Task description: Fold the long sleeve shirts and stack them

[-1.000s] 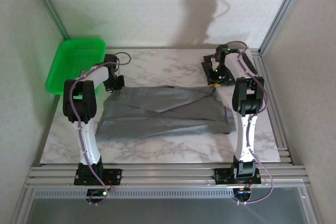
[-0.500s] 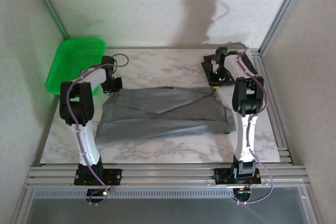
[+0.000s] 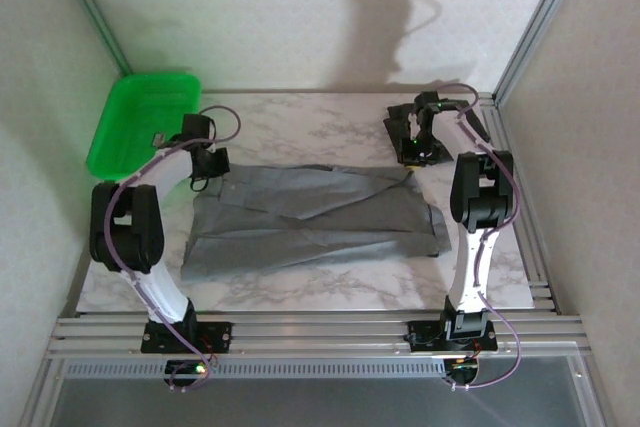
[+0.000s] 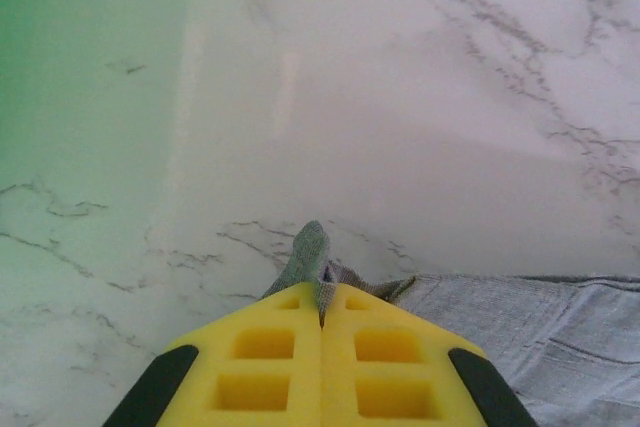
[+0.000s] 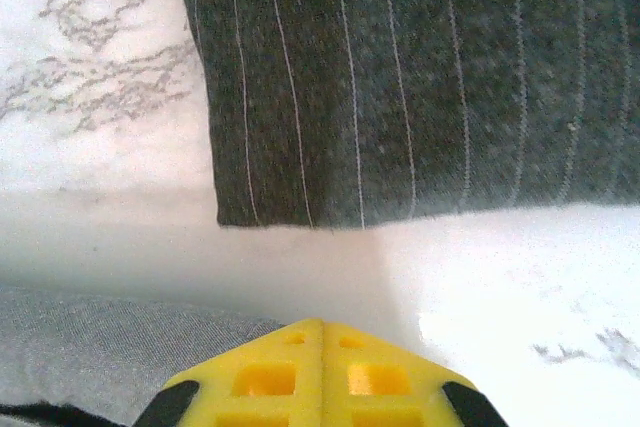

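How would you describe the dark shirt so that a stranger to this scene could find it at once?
Start at the marble table and go to its far right corner, across from the green tray. The dark shirt lies there, folded small with straight edges. Unlike the plain grey shirt lying in the middle, it is charcoal with thin pale stripes.

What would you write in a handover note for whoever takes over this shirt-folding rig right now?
Left gripper: shut on the far left corner of the grey shirt.
Right gripper: shut at its far right corner; whether it pinches cloth is unclear.
Charcoal shirt: far right, apparently folded.
Done: grey shirt partly folded.
Left: finish folding the grey shirt, stack the two.
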`<action>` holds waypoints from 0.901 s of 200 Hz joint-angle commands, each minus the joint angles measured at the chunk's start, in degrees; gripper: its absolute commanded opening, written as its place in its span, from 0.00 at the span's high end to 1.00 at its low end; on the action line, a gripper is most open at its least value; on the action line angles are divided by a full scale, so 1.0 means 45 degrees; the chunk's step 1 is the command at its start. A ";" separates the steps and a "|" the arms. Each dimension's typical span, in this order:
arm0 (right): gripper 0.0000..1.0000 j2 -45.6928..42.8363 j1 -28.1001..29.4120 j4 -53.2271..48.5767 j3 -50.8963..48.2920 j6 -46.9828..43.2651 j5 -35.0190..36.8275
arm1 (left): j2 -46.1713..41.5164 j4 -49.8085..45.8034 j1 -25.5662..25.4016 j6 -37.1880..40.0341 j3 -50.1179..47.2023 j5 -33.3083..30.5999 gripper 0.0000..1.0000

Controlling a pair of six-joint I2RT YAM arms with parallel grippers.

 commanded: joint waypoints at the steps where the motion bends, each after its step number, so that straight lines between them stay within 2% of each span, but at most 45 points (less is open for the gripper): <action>1: 1.00 -0.0951 -0.0004 0.0460 -0.0589 0.0245 0.0498 | -0.1127 0.0888 -0.0193 -0.0308 -0.0795 -0.0795 1.00; 62: 1.00 -0.2244 -0.0004 0.1156 -0.2418 0.0791 0.0865 | -0.3283 0.2205 -0.0960 -0.0977 -0.3135 -0.2043 1.00; 131: 1.00 -0.2772 0.0003 0.1610 -0.3448 0.1156 0.1182 | -0.4665 0.2870 -0.1015 -0.1939 -0.4697 -0.2736 1.00; 180: 1.00 -0.3399 0.0006 0.1857 -0.4660 0.1809 0.1532 | -0.6353 0.3208 -0.1102 -0.3070 -0.6233 -0.3185 1.00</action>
